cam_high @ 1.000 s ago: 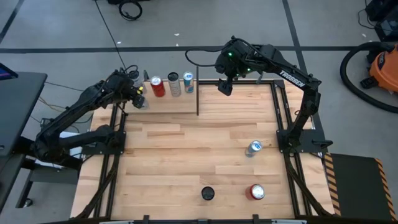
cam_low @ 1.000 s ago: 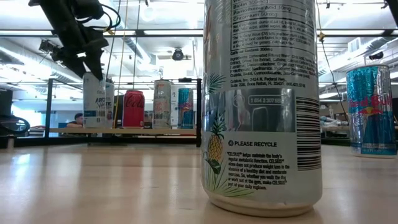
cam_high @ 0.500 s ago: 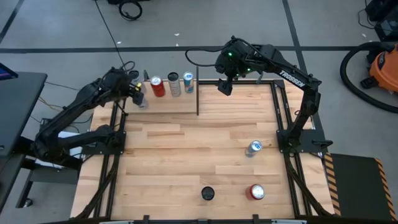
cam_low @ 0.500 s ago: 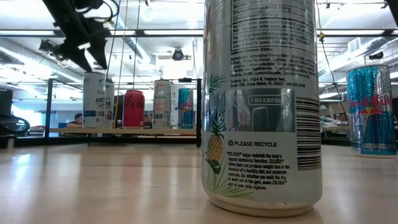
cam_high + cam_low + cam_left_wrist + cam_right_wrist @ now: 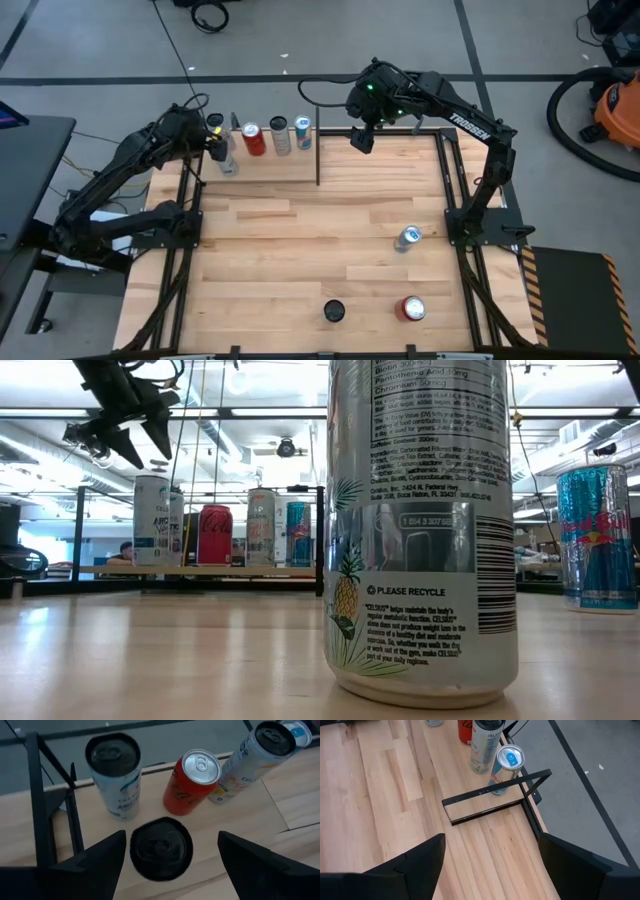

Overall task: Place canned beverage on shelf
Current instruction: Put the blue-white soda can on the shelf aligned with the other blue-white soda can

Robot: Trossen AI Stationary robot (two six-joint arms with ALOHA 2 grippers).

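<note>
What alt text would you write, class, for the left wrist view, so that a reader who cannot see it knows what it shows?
The left gripper hangs open above a black-topped can standing on the pale wood shelf, touching nothing. Beyond it stand a white can with a black top, a red can and a tall pale can. A black metal upright rises at one side.

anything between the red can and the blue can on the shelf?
Yes: one tall silver-white can stands between the red can and blue can on the shelf, per the high view.

Foreground can (image 5: 420,530) top cut off
</note>
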